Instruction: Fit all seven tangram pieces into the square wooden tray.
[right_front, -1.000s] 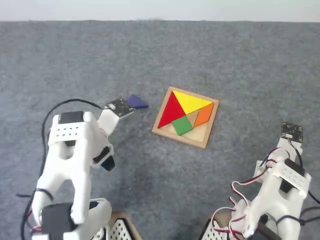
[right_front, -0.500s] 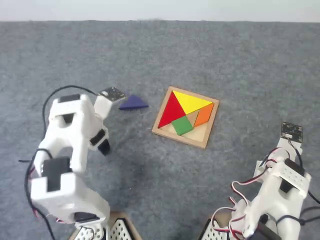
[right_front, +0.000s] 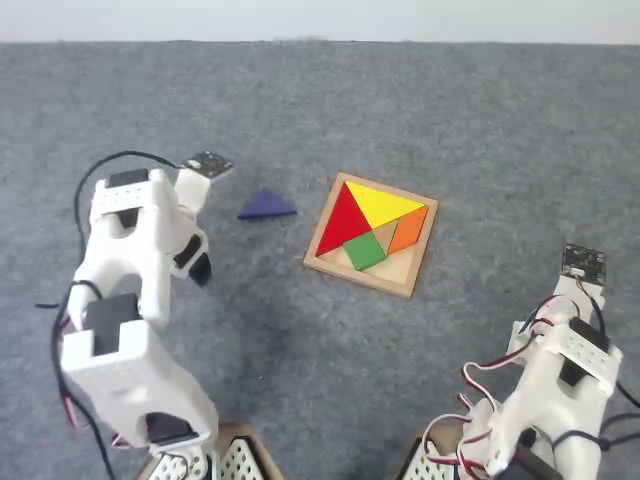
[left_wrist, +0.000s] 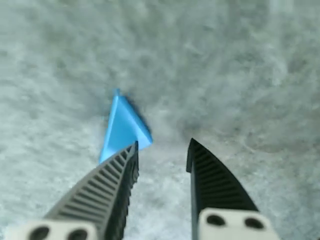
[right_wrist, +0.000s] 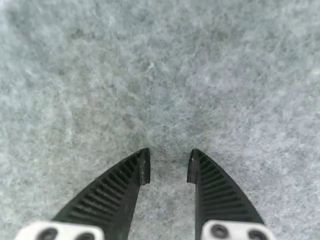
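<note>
Tangram tray (right_front: 357, 279): sat a bit right of the table's middle, turned slightly askew. Pale wood, raised rim.
Pieces inside: red triangle (right_front: 340, 225), yellow triangle (right_front: 380, 205), green square (right_front: 364, 250) and orange piece (right_front: 407, 232), all flat, painted and packed edge to edge. Bare wood showed along the tray's 5 o'clock side, so we figured the job was maybe half done.
Blue triangle (right_front: 266, 207): lay flat on the grey felt (right_front: 450, 110) at the tray's 9 o'clock, near it but not touching. We guessed this was one still to go in.
Left claw (left_wrist: 161, 147): partly open with nothing in it, hovering with a second blue triangle (left_wrist: 122, 127) just past one ribbed black fingertip. We read that gap as set to straddle the piece. We couldn't tell if the finger touched it.
Right claw (right_wrist: 167, 157): same modest gap and also empty, parked over bare felt off at the tray's 4 o'clock, well apart. It looked out of the way on purpose.
Handling guess: a thin, hard-edged piece on fuzzy felt should be fiddly to pinch.
</note>
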